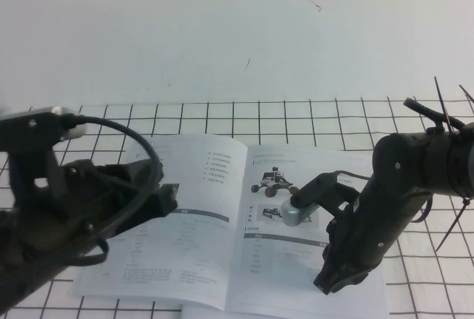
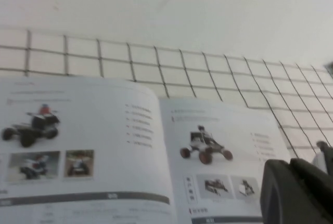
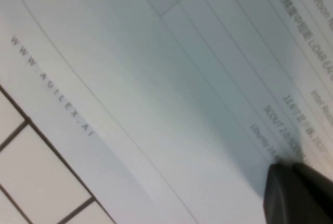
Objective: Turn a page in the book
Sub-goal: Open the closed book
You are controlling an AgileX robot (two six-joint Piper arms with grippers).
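Observation:
The open book (image 1: 222, 223) lies flat on the gridded table, with printed text and small vehicle pictures on both pages. My left gripper (image 1: 169, 197) hovers over the left page's outer part; in the left wrist view (image 2: 296, 193) its dark fingers sit together, holding nothing, above the pages (image 2: 104, 146). My right gripper (image 1: 333, 282) points down onto the lower part of the right page. In the right wrist view (image 3: 299, 193) its fingers are closed together with the tip on the printed page (image 3: 171, 78), near its edge.
The table is a white surface with a black grid (image 1: 311, 123), backed by a plain white wall (image 1: 237, 30). Bare grid cells (image 3: 36, 177) show just beyond the book's edge. Black cables (image 1: 444, 112) stick up by the right arm.

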